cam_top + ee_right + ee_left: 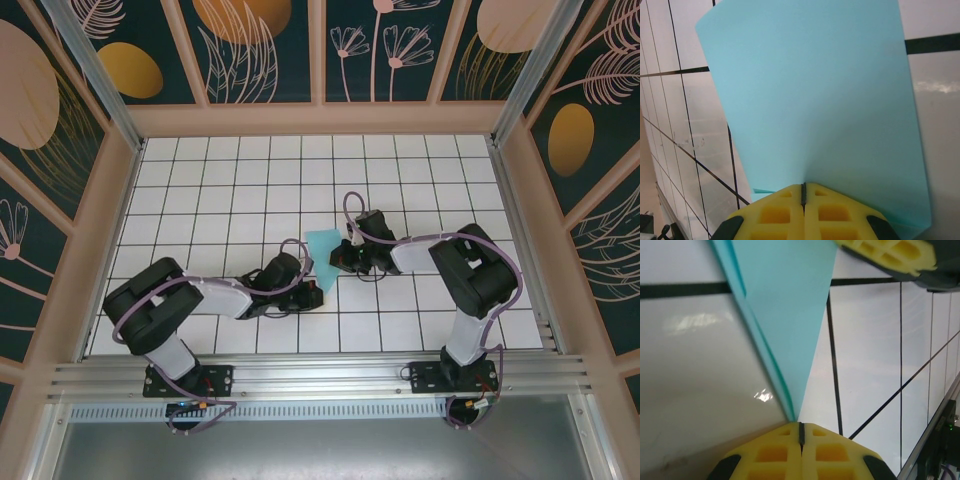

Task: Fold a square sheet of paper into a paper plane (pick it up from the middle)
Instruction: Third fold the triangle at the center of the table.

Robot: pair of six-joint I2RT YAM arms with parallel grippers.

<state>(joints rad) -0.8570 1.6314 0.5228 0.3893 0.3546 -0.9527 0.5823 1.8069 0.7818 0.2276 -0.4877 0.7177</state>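
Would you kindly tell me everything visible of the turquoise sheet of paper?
The sheet of paper is thin, matte, light turquoise. It is folded: the left wrist view shows layered edges along one side, narrowing to a corner pinched in the shut left tool. The shut right tool pinches another edge, from which it fans out. It lies nearly flat between both tools near the middle of the white tiled table.

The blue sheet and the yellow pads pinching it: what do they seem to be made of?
The blue sheet looks like thin matte paper: it curves smoothly and shows a crisp folded edge in the left wrist view. The yellow pads look like moulded plastic or firm rubber, matte, with a grid of square recesses; I can't tell which.
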